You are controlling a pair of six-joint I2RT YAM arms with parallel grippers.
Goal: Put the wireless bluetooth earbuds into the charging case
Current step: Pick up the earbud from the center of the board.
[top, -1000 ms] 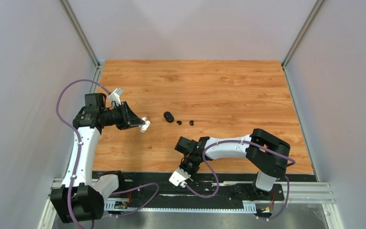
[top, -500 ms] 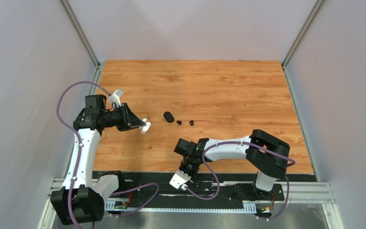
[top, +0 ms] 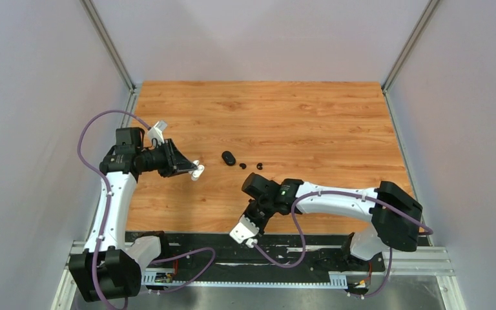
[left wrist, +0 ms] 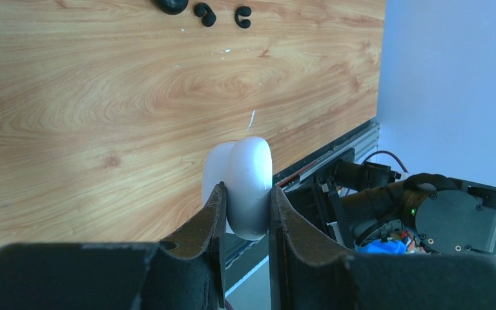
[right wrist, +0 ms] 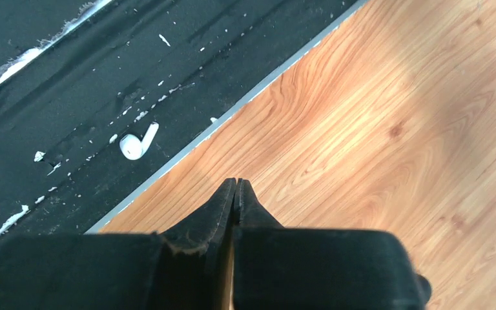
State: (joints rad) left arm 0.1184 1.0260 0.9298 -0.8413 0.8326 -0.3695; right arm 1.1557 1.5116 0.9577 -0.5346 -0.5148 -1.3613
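Left of and just beyond the tips of the right claw (right wrist: 236, 186), one white earbud (right wrist: 135, 143) lies on the black mat (right wrist: 51, 84), well apart from the fingers and separated from them by the pale edge strip of the wooden table (right wrist: 394, 129). The right claw is clenched, fingertips pressed together with nothing between them, and sits over the wood close to that edge. The earbud has a rounded head and a short stem; the stem points up and to the right, roughly along the table edge. White flecks are scattered on the mat around it. The left claw (left wrist: 247, 188) is grasping the white charging case (left wrist: 248, 174), a smooth rounded shell held on edge between the two fingers. Far ahead of the left claw, two black earbuds (left wrist: 205, 14) (left wrist: 243, 16) lie side by side on the wood, with the black case (left wrist: 171, 5) just beside them. The black case is cut off by the upper frame edge in the left wrist view. The lower part of the white charging case is hidden by the fingers, and whether its lid is open cannot be told. The black earbuds are too small for detail.
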